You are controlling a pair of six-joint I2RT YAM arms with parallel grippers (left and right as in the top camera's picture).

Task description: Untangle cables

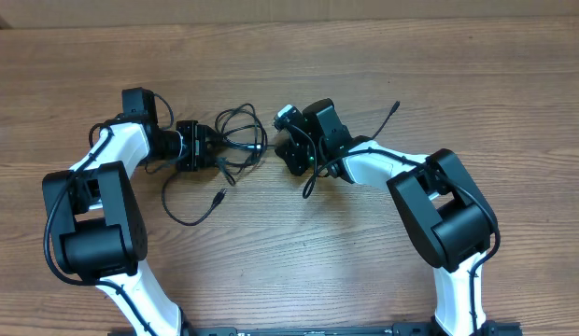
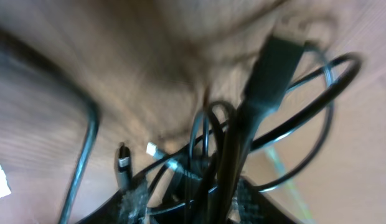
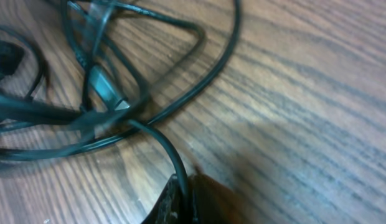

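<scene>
The cables [image 1: 241, 140] are thin black cords bunched between my two grippers at the table's middle. One loose loop [image 1: 189, 213] runs toward the front and ends in a small plug [image 1: 220, 196]. Another end [image 1: 393, 108] trails off to the right. My left gripper [image 1: 217, 147] is at the bunch's left side. In the left wrist view its jaws [image 2: 190, 202] are opening around several cords and a thick black plug [image 2: 274, 62]. My right gripper [image 1: 291, 154] is at the bunch's right side. In the right wrist view its jaws [image 3: 180, 196] are shut on one cord [image 3: 165, 146].
The wooden table [image 1: 364, 56] carries nothing else. Both arms reach in from the front edge, the left arm [image 1: 93, 215] and the right arm [image 1: 444, 210]. The grippers are roughly a gripper's length apart.
</scene>
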